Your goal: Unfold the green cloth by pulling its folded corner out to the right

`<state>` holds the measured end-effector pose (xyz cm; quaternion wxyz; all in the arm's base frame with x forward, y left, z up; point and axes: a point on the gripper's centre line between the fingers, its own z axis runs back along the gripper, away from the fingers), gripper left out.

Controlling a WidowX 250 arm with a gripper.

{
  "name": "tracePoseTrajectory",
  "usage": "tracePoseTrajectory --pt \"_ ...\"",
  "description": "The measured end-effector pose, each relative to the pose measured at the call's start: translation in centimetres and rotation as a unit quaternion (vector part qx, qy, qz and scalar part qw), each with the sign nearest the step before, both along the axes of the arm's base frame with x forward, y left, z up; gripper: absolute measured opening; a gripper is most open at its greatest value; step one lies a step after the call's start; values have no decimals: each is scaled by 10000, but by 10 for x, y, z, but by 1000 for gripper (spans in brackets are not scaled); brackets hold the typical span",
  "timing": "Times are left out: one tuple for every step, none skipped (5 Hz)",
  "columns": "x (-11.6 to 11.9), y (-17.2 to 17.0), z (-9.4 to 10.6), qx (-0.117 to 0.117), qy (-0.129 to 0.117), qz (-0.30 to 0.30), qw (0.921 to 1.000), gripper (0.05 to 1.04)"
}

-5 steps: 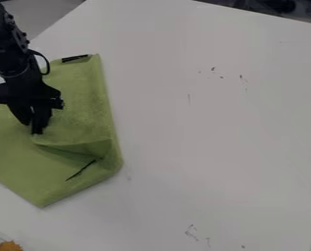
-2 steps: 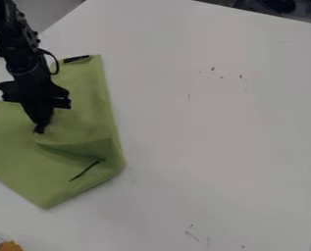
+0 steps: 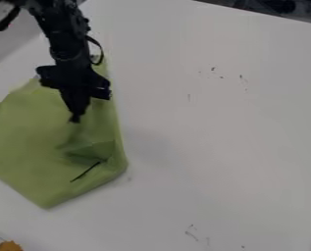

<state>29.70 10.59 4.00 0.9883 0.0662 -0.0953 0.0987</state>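
Cloth (image 3: 26, 142), green and creased, lies spread at the left side of the white table (image 3: 217, 122), and my gripper (image 3: 75, 119) comes down on its upper part. My jaws look closed, pinching a bit of the fabric, though the grip itself is hard to make out. Just below my tips a fold (image 3: 92, 149) stands up, with a thin dark line (image 3: 86, 171) beside it near the lower right edge. What has changed is my place: I have moved across toward the cloth's right edge, and the creases under me have shifted the same way, while the lower corner has hardly stirred. I judge that the upper layer is being drawn over, so the cloth is being reshaped rather than carried off. Farther out, an orange thing (image 3: 10, 246) sits at the lower left corner.
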Motion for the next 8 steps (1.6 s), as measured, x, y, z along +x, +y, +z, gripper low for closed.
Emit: tracePoseTrajectory --pt "31 -35 4 -108 -172 -363 9991 68" --pt "57 -66 -7 -270 -14 -715 9971 68" --pt "81 -89 -17 -318 90 -931 9951 68" --pt "95 -101 -25 -419 203 -982 9941 68" --pt "114 -112 -29 -461 254 -1023 9934 85" --pt "127 -126 -30 -502 142 -1049 9931 244" --pt "131 -142 -27 -572 187 -1110 9920 514" --pt "135 -160 -28 -576 143 -1179 9912 824"
